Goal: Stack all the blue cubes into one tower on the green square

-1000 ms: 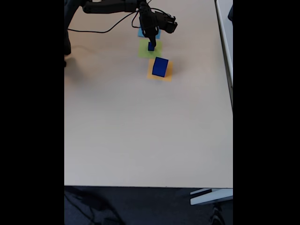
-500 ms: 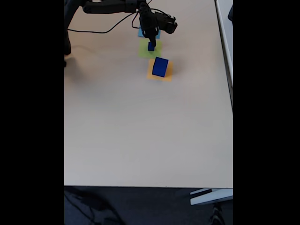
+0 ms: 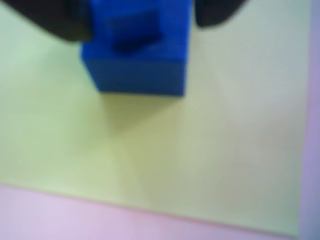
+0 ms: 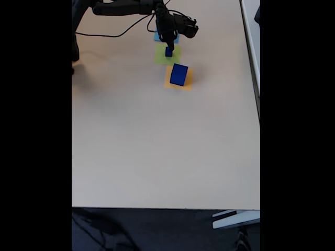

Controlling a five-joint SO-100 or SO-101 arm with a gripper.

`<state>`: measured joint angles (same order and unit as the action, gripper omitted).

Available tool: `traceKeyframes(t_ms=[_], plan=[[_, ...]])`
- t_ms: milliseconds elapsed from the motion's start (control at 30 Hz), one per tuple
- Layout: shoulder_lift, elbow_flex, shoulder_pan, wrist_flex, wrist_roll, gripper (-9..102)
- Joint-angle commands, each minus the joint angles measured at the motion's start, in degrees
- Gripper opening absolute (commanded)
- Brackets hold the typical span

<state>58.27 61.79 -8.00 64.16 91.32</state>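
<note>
A dark blue cube stands on the green square, with a square hollow in its top, blurred. My dark fingers flank this cube on both sides, held as wide apart as the cube. In the fixed view my gripper hangs right over the blue cube on the green square. The larger blue cube sits apart on an orange square, just nearer the camera.
A light-blue paper square lies beyond the green one, partly under the arm. A black cable trails across the far left. The table edge runs down the right side.
The gripper has not moved from its place. The cubes have stayed in place.
</note>
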Motion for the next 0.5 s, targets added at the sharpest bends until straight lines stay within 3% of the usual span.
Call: traceKeyframes(t_ms=[0, 467], plan=[[3.2, -0.5, 0.4, -1.3, -0.6, 9], [2.8, -0.4, 0.6, -1.5, -1.5, 9]])
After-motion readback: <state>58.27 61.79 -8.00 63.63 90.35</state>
